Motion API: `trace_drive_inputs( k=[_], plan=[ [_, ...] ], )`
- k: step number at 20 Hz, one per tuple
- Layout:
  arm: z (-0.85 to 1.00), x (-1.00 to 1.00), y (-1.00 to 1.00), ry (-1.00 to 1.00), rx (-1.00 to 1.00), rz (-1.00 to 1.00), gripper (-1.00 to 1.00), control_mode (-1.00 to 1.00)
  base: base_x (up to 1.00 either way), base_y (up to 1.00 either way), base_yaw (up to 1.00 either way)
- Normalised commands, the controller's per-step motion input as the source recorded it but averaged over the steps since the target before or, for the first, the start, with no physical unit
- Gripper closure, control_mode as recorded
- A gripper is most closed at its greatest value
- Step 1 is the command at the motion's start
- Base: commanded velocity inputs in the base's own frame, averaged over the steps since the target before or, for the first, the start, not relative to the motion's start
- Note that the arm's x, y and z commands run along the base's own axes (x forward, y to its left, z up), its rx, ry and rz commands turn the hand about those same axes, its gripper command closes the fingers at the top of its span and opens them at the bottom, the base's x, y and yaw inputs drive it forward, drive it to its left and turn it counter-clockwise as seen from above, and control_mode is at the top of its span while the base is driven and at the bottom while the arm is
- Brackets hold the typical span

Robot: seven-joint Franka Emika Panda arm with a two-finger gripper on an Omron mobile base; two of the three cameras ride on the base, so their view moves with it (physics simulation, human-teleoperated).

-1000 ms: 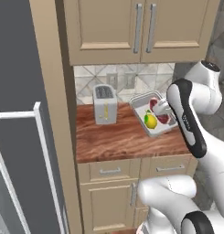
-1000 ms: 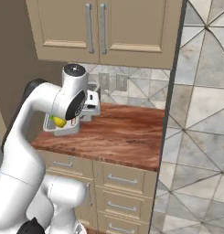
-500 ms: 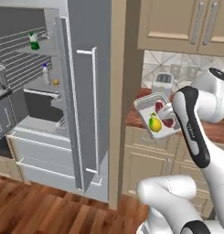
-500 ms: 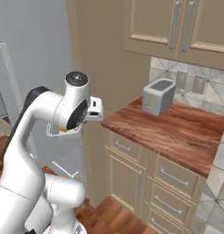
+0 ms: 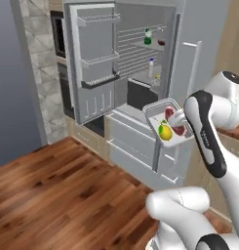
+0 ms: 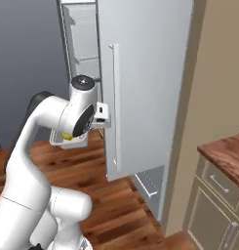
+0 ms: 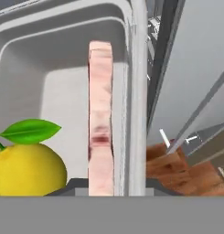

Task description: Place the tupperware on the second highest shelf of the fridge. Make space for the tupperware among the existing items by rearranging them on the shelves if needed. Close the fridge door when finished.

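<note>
The tupperware hangs in the air in front of the fridge, with my gripper shut on its right rim. It holds a yellow lemon and a red piece. In the right base view my arm hides most of the tupperware. The fridge's left door stands open. Inside, a green bottle and a dark red item share an upper shelf. Below them, the second highest shelf that I can make out carries a white bottle and a small yellow item.
The fridge's right door stands open, and its long handle is close to my hand. A black-fronted oven sits left of the fridge. Drawers run below the shelves. Wooden floor spreads in front, and a counter lies to the right.
The base has swung from the counter to the fridge, so both base views shifted. The tupperware stays in my shut gripper, and the open fridge interior is now closer and more central.
</note>
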Motion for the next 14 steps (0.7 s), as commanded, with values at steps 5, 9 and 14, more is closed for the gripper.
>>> trace_drive_inputs(
  k=[5,9,14],
  plan=[
    [0.0,0.0,0.0,0.0,0.0,0.0,1.0,1.0,0.51,1.0,0.36],
    [0.0,0.0,0.0,0.0,0.0,0.0,1.0,1.0,0.81,0.94,-0.15],
    [0.0,0.0,0.0,0.0,0.0,0.0,1.0,1.0,0.63,0.48,-0.49]
  ],
)
